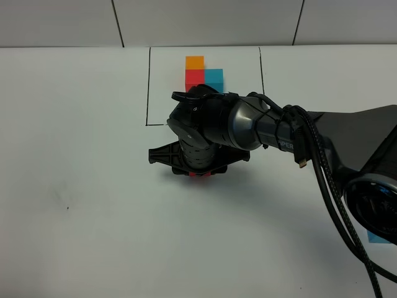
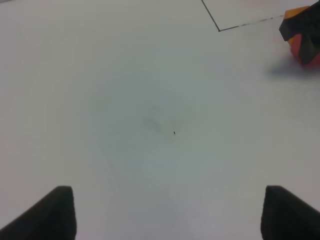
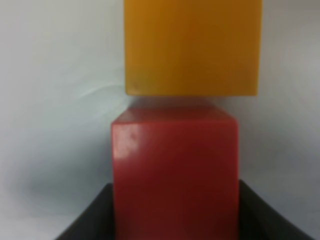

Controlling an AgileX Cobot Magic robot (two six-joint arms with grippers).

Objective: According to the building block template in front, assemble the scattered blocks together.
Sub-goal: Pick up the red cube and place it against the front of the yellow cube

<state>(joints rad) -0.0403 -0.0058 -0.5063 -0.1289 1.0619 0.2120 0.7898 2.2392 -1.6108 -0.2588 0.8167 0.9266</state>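
On tabletop (image 1: 74,155), red cube (image 3: 175,170) is clamped by right fingers (image 3: 87,222), just beside orange cube (image 3: 192,47), near template (image 1: 203,73). Well apart lies blue cube (image 1: 378,237). Nothing is held by left fingers (image 2: 55,212), spread wide.

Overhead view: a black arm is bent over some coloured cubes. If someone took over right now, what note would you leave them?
Left fingers: open, holding nothing, above the table.
Right fingers: shut on the red block, low over the table just in front of the template.
Orange block: directly beyond the red one, nearly touching.
Light blue block: far right, partly hidden by the right arm.
Done: red sits close to orange.
Left: close the small gap, then probably set the light blue block beside the red, as the template shows.
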